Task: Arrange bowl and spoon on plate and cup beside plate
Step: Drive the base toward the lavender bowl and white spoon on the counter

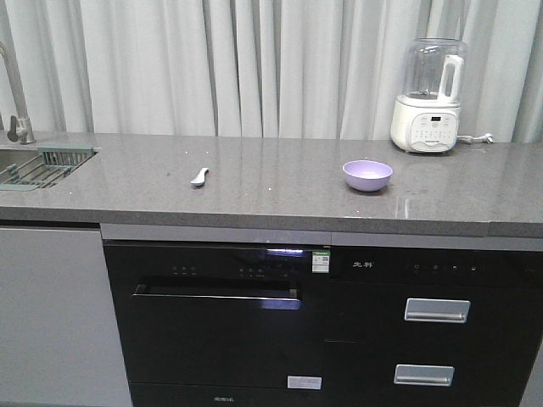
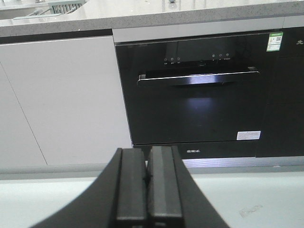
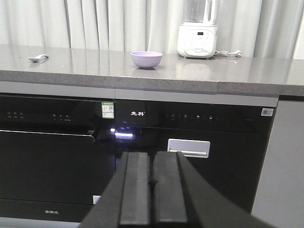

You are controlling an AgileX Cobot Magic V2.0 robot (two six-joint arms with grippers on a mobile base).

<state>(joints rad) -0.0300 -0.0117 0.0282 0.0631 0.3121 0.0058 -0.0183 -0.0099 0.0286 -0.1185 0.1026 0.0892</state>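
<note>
The lavender bowl (image 1: pixel 367 175) stands upright on the grey countertop (image 1: pixel 280 191), right of centre, and shows again in the right wrist view as the bowl (image 3: pixel 146 59). The pale spoon (image 1: pixel 199 177) lies on the counter left of centre, also the spoon (image 3: pixel 37 58). The plate and the cup are out of view. My left gripper (image 2: pixel 146 156) is shut and empty, low in front of the cabinets. My right gripper (image 3: pixel 152 159) is shut and empty, below counter height before the black appliance. Neither gripper shows in the front view.
A white blender (image 1: pixel 428 95) with a cord stands at the counter's back right. A sink (image 1: pixel 25 165) with a green rack (image 1: pixel 64 156) and a tap is at the left. Below is a black dishwasher front (image 1: pixel 254 322) and drawers with silver handles (image 1: pixel 436 309).
</note>
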